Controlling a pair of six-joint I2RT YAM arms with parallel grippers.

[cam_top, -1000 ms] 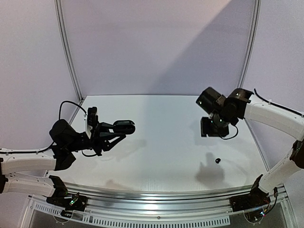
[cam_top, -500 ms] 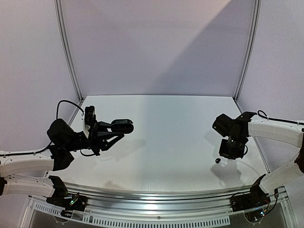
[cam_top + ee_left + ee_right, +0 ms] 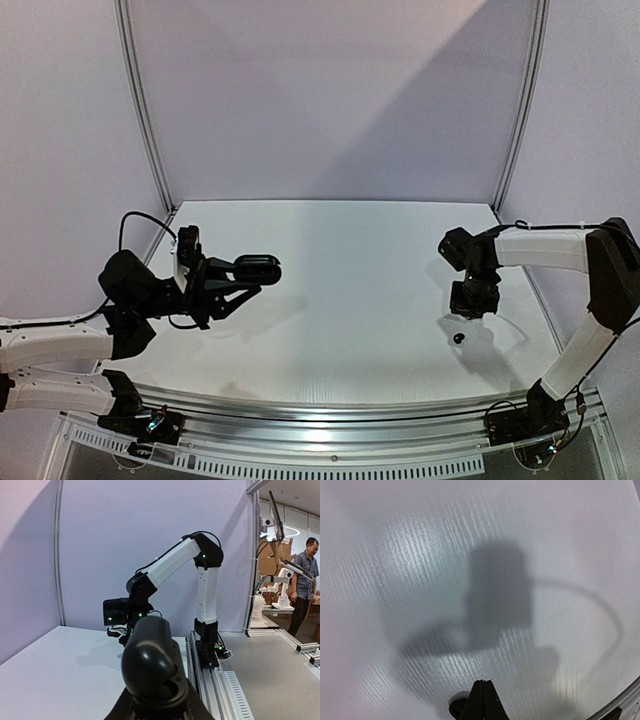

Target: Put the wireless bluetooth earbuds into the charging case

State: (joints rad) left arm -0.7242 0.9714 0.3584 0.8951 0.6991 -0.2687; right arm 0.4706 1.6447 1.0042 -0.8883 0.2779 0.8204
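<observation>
1. White table, lilac walls; earbud lying loose near right side.
2. Left end effector clamped on charging case, aloft.
3. Right end effector pinched together near earbud; risks knocking it away if lowered unopened.

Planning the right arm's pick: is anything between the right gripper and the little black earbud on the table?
Nothing visible does. The earbud lies on the white table close beside the tips of the right gripper, and only shadow falls between them.

Left arm reaching forward, jaws clamped; right arm folded inward, wrist down, jaws together.
</observation>
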